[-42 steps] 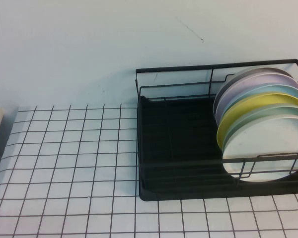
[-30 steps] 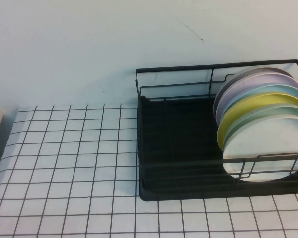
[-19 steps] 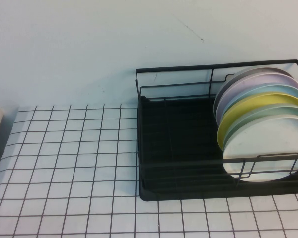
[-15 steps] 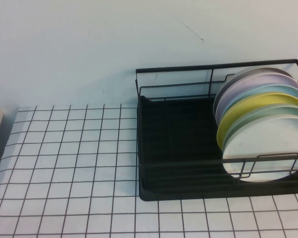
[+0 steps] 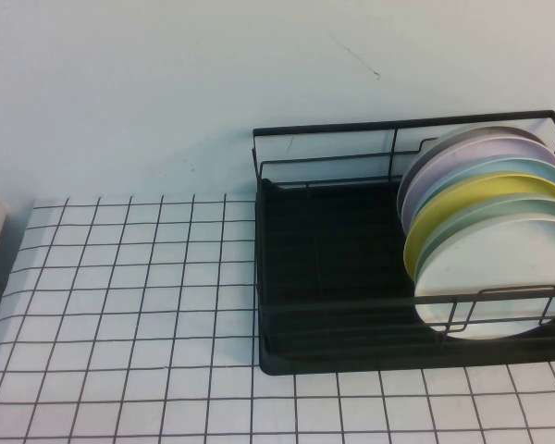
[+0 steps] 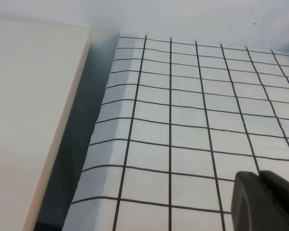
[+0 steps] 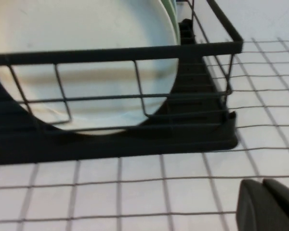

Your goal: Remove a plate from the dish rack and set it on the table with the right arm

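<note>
The right gripper shows only as a dark fingertip piece at the edge of the right wrist view, low over the table just outside the dish rack's front rail; whether its fingers are apart or together cannot be told. The left gripper is likewise only a dark rounded tip in the left wrist view, above the gridded surface near a pale slab, and its fingers cannot be judged either. Neither gripper appears in the high view.

The plate stands on edge at the front of the stack, at the right end of the rack, leaning against the others. It is plain white, round, with a shallow raised rim; the front wire rail crosses its face.

Six plates can be counted. Behind the white one come a mint-green plate, a yellow plate, a light blue plate, a lilac plate and a dark grey rearmost plate, each showing only a crescent. The stack and rack are cut off at the right edge.
</note>
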Robot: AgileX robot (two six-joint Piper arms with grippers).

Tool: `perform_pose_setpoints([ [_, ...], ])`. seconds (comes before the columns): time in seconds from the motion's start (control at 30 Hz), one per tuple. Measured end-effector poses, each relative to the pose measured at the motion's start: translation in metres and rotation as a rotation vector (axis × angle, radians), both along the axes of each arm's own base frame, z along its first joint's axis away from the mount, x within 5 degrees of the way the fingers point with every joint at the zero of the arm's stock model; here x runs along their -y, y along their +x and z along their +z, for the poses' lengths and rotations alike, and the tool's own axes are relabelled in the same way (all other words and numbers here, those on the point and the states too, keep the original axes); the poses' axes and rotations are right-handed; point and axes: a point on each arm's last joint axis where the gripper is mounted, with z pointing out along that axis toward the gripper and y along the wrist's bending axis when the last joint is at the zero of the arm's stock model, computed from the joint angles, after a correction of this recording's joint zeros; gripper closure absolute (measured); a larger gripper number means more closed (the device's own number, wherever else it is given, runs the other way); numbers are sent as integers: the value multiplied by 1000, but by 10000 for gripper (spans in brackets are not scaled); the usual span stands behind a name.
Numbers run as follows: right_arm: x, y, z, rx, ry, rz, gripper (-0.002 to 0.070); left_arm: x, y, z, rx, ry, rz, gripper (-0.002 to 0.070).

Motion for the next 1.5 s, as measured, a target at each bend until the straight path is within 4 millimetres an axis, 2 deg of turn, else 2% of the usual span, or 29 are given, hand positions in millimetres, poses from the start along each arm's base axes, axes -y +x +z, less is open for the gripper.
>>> perform_pose_setpoints([
  [0.07, -5, 0, 1, 2, 164, 6, 678, 0, 0, 0, 0, 0, 0, 678],
  [0.23, -21, 0, 9, 4, 772, 14, 678, 0, 0, 0, 0, 0, 0, 678],
  [0.33, -22, 1, 13, 29, 890, 13, 678, 0, 0, 0, 0, 0, 0, 678],
  [0.6, -24, 0, 12, 43, 682, 92, 678, 0, 0, 0, 0, 0, 0, 678],
  [0.7, -33, -5, 16, 28, 531, 235, 678, 0, 0, 0, 0, 0, 0, 678],
  [0.8, -41, -13, 53, 132, 300, 412, 678, 0, 0, 0, 0, 0, 0, 678],
  [0.93, -42, -11, 109, 199, 44, 488, 678, 0, 0, 0, 0, 0, 0, 678],
  [1.03, -40, 8, 135, 99, -174, 546, 678, 0, 0, 0, 0, 0, 0, 678],
  [1.1, -40, 21, 145, 12, -277, 611, 678, 0, 0, 0, 0, 0, 0, 678],
  [1.2, -41, 48, 162, -126, -444, 804, 647, 0, 0, 0, 0, 0, 0, 678],
  [1.33, -42, 95, 174, -224, -526, 977, 549, 0, 0, 0, 0, 0, 0, 678],
  [1.4, -41, 121, 178, -253, -534, 1020, 476, 0, 0, 0, 0, 0, 0, 678],
  [1.5, -40, 155, 181, -273, -561, 1058, 419, 0, 0, 0, 0, 0, 0, 678],
])
